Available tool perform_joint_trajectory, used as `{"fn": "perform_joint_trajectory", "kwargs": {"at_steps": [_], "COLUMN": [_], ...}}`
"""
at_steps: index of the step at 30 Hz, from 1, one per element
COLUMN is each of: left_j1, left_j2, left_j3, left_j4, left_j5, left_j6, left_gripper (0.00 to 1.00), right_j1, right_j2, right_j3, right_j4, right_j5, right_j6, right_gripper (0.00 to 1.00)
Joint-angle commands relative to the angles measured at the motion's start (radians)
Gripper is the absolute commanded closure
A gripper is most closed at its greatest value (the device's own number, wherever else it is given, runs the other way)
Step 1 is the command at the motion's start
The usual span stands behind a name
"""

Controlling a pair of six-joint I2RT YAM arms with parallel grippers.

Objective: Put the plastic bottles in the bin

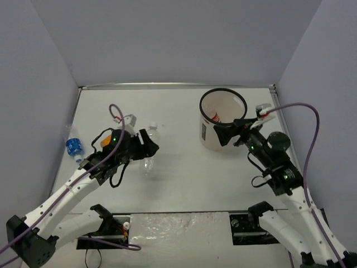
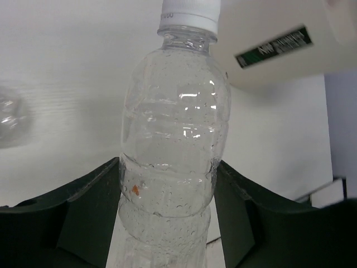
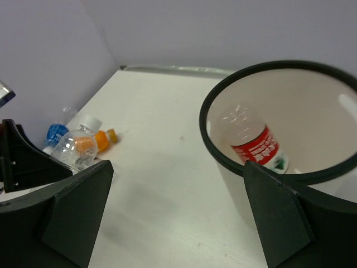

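Observation:
My left gripper [image 1: 146, 145] is shut on a plain clear bottle [image 1: 151, 135] with a white cap and holds it above the table, left of the bin. In the left wrist view the bottle [image 2: 174, 128] fills the gap between the fingers [image 2: 89, 206]. The white bin [image 1: 216, 137] with a black rim stands at the right. A red-labelled bottle [image 3: 257, 146] lies inside it. My right gripper [image 1: 234, 134] is open and empty beside the bin's rim [image 3: 207, 117]. A blue-labelled bottle [image 1: 73, 146] and an orange bottle [image 3: 104, 138] lie at the left.
Grey walls close the table on the left, back and right. The bin's side label [image 2: 273, 46] shows beyond the held bottle. A blurred clear object [image 2: 6, 120] lies on the table at the left edge of the left wrist view.

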State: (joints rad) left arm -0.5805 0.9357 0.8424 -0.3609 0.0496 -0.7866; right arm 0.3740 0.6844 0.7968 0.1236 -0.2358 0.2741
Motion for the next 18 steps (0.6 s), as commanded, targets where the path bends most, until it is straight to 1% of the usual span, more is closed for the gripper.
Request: {"fn": "perform_joint_trajectory", "kwargs": {"at_steps": [1, 3, 7, 9, 11, 14, 18], "left_j1": [-0.137, -0.181, -0.188, -0.19, -0.2, -0.219, -0.221], "left_j2": [0.042, 0.052, 0.057, 0.072, 0.096, 0.117, 0.128], "left_j3": [0.117, 0.123, 0.153, 0.182, 0.204, 0.214, 0.225], "left_j4": [0.158, 0.183, 0.194, 0.189, 0.194, 0.203, 0.222], "left_j5": [0.094, 0.091, 0.041, 0.066, 0.101, 0.11, 0.107], "left_j6": [0.29, 0.33, 0.349, 0.369, 0.394, 0.401, 0.424], "left_gripper": [0.72, 0.76, 0.79, 0.83, 0.85, 0.85, 0.85], "right_j1": [0.006, 0.008, 0.008, 0.008, 0.008, 0.009, 0.008], "right_j2": [0.11, 0.114, 0.045, -0.012, -0.041, -0.06, -0.079], "right_j3": [0.056, 0.059, 0.049, 0.036, 0.031, 0.031, 0.04], "right_j4": [0.089, 0.089, 0.075, 0.073, 0.074, 0.062, 0.011], "right_j5": [-0.154, -0.145, -0.071, 0.011, 0.034, 0.051, 0.148], "right_j6": [0.078, 0.1, 0.117, 0.143, 0.159, 0.161, 0.161], "right_gripper": [0.0, 0.0, 0.0, 0.0, 0.0, 0.0, 0.0]}}
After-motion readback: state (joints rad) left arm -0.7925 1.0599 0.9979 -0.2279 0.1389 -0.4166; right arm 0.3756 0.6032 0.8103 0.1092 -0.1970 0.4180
